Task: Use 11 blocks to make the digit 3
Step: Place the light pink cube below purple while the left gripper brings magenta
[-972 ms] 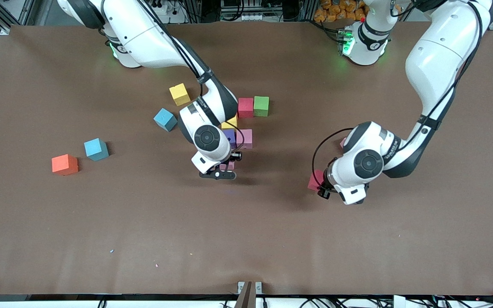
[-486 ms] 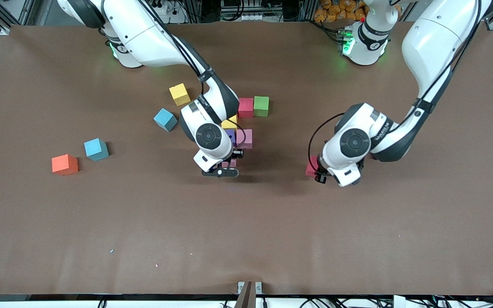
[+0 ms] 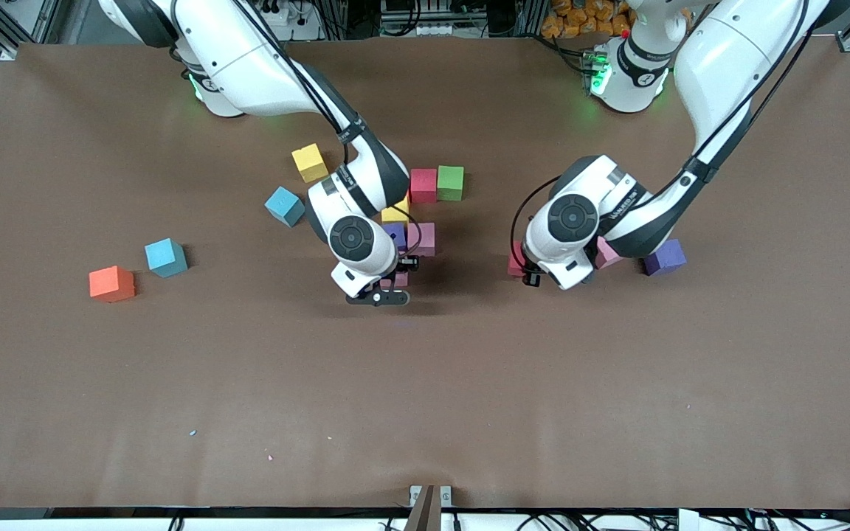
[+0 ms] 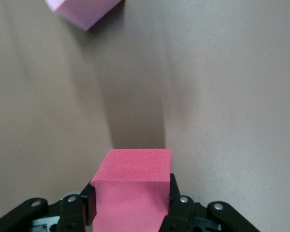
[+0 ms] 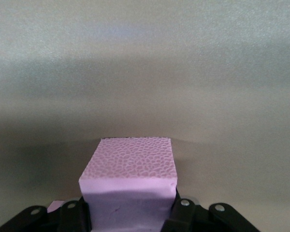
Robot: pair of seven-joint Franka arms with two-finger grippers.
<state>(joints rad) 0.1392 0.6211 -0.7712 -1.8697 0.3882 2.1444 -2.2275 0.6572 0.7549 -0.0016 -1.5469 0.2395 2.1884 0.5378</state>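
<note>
Blocks form only a partial cluster mid-table, red point(image 3: 423, 185) beside green point(image 3: 451, 182), so both arms bring more: right gripper point(image 5: 130, 217) clamps a pink block point(image 5: 129, 186) just nearer the camera, left gripper point(image 4: 130, 212) pinches a red block point(image 4: 131, 191) toward it.

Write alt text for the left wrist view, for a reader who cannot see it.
The left gripper holds a red foam block above the bare brown table. One corner of a pink block shows on the table at the edge of the picture.
</note>
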